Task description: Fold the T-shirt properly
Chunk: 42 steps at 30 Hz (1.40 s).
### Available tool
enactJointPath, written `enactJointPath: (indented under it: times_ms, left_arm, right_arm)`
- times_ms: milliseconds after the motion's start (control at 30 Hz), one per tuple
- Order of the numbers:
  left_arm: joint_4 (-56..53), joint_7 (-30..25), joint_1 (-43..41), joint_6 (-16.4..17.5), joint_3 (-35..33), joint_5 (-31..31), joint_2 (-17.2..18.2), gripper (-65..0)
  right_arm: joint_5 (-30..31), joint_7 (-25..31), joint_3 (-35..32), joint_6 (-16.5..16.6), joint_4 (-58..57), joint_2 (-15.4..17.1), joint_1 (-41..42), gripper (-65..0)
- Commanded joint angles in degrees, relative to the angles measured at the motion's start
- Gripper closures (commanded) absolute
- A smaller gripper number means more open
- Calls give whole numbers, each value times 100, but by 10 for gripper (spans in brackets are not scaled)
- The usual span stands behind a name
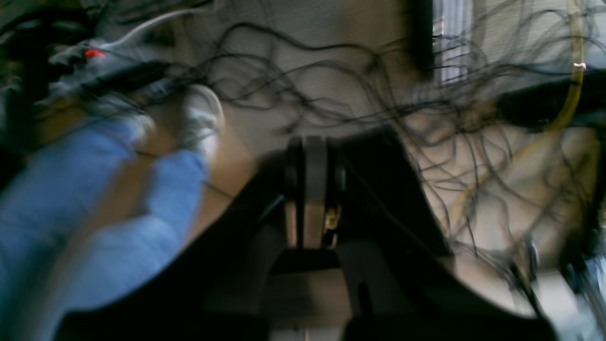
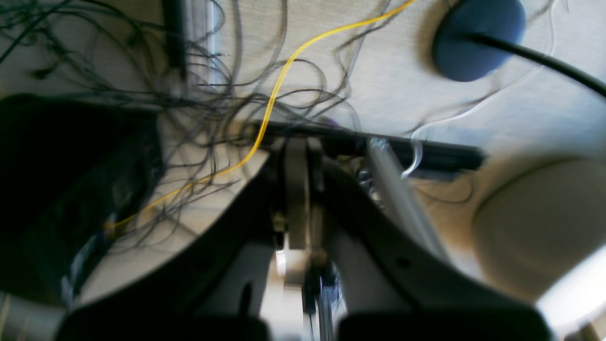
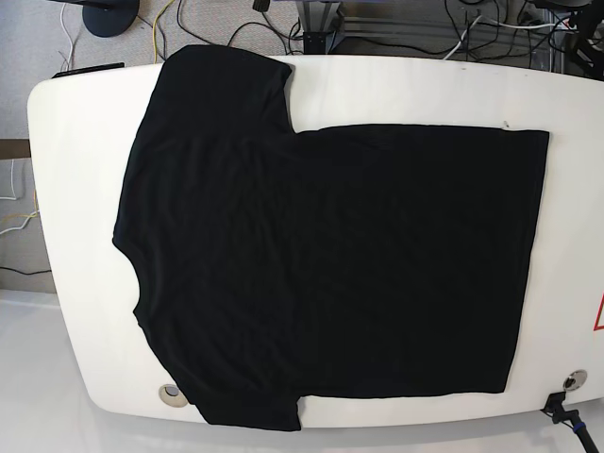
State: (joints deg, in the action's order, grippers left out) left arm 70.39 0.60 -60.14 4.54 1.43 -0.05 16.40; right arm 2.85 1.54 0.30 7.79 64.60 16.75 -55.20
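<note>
The black T-shirt [image 3: 330, 264] lies flat and spread out on the white table [image 3: 406, 90]. Its neck is toward the left, one sleeve reaches the far left edge, the other the near left edge, and its hem is at the right. Neither arm shows in the base view. In the left wrist view my left gripper [image 1: 305, 147] has its fingers pressed together with nothing between them, hanging over a floor of cables. In the right wrist view my right gripper [image 2: 297, 144] is likewise shut and empty above the floor. The T-shirt is not in either wrist view.
Tangled black cables [image 1: 378, 94] and a yellow cable [image 2: 274, 94] cover the floor. A person's legs in blue jeans [image 1: 71, 199] with white shoes stand at left. A blue round base [image 2: 478, 38] sits on the floor. The table has holes near its front edge [image 3: 172, 393].
</note>
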Motion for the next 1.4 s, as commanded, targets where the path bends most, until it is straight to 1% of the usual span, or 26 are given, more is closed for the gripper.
enactJointPath:
  times_ms: [0,167,200,267,333,400,533,633,733,800,833,900,967,1033,1167,1200,1267,1367]
  left_arm:
    - [902,-8,-575,-86,49,0,113,0]
    - [2312,-141,-1186,-30,188,19,135,0]
    - [2023,-101,-1110,34,122,23,126,0]
    - [2482,-116,-1386,24,144,61,181,0]
    - [2899,-133,-1486,37,211,58,224,0]
    - [3333,-107,-1486,53,288,15,238,0]
    - [4244,0,-1486,211,511,-182,224,0]
    - [4759,153,-1486,333,698,-416,193,0]
    - [5123,501,-1244,474,893,-617,187,0]
    - [5295,709,-1017,675,1052,-812,173,0]
    - [5356,797,-926,774,1146,-905,161,0]
    - [5409,944,-734,984,1297,-1094,121,0]
    - [5498,1060,-616,1136,1433,-1248,110,0]
    - [5528,1152,-474,1231,1556,-1349,76,0]
    - [5618,1247,-237,1292,1738,-1428,47,0]
    - [5585,1242,-160,1355,1688,-1458,51,-14]
    - [5608,1406,14,1411,1910,-1504,31,-63]
    - [5614,1603,266,1477,2234,-1599,25,-139]
  right_arm:
    - [28,95,102,-5,665,115,-505,0]
    - [49,47,369,-6,1709,129,-1123,0]
    - [23,145,384,100,1477,165,-1128,0]
    - [54,153,720,89,2176,208,-1515,0]
    - [135,140,1015,164,2712,243,-1742,0]
    - [371,101,1344,266,3251,260,-1853,0]
    - [1429,-41,1996,600,4313,256,-1809,0]
    - [2235,-415,2472,794,4911,234,-1539,0]
    - [2983,-1224,2877,982,5246,208,-1042,0]
    - [3526,-1823,3103,1155,5274,167,-622,0]
    - [3821,-2104,3208,1266,5270,127,-416,0]
    - [4389,-2556,3389,1615,5196,6,-51,0]
    - [4829,-2784,3478,1906,5011,-127,235,0]
    - [5105,-2922,3515,2077,4859,-275,435,0]
    - [5300,-3193,3570,2207,4732,-447,766,0]
    - [5235,-3073,3539,2177,4677,-399,684,0]
    - [5518,-3194,3669,2296,4610,-392,944,0]
    - [5688,-3356,3804,2323,4508,-378,1239,0]
